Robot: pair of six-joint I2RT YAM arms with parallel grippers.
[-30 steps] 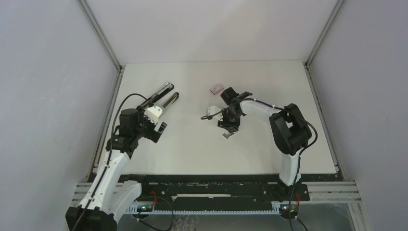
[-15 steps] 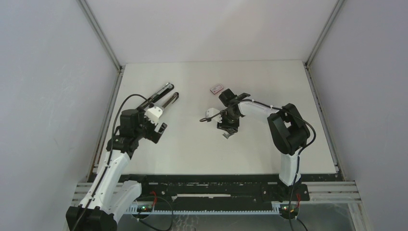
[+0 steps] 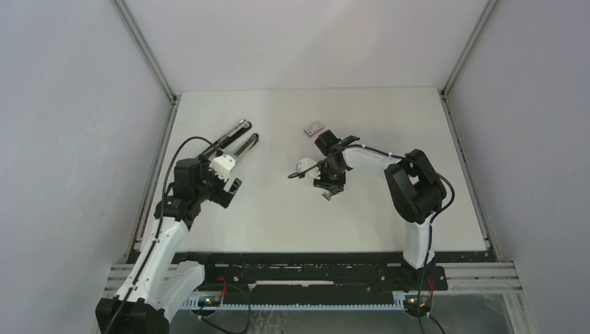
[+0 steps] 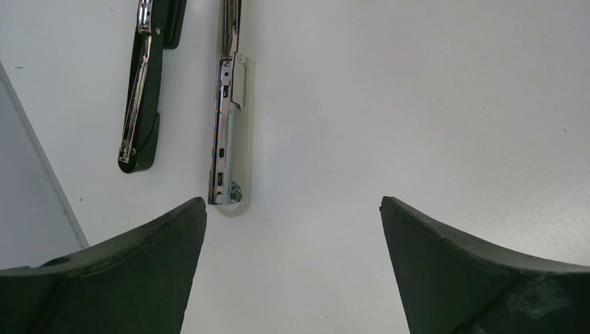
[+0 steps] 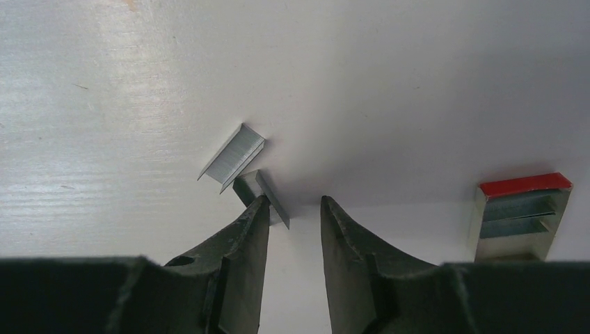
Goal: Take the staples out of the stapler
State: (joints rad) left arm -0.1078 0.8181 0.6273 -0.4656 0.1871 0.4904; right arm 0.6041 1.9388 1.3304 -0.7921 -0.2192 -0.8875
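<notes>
Two arms reach over the white table [image 3: 278, 223] in the top external view. The left gripper [image 3: 226, 189] hovers at the left side, on the near side of the staplers [image 3: 235, 141] and apart from them. Two staplers, one black and one silver, lie at the far left of the table, side by side. The right gripper [image 3: 328, 185] is lowered near the table centre, and the staples [image 3: 325, 196] lie on the surface just at its near side. A small pinkish-red piece [image 3: 314, 128] lies beyond the right gripper, apart from it. In the left wrist view, the left gripper [image 4: 292, 203] has its jaws spread wide with only bare table between them. Ahead lie the black stapler [image 4: 142, 104] and silver stapler [image 4: 226, 125], parallel and apart; the end of the silver stapler is just beyond the fingertip seen at left. In the right wrist view, the right gripper [image 5: 296, 205] has its jaws a narrow gap apart, clamped on nothing. The staples [image 5: 233, 156] rest flat on the table just past the fingertips, to the left in view. A shorter staple piece [image 5: 263, 196] lies against the tip of the finger [image 5: 240, 257] seen at left, partly in the gap. A red-topped box [image 5: 522, 216] holding staple strips stands at the right edge, well apart from the staples
</notes>
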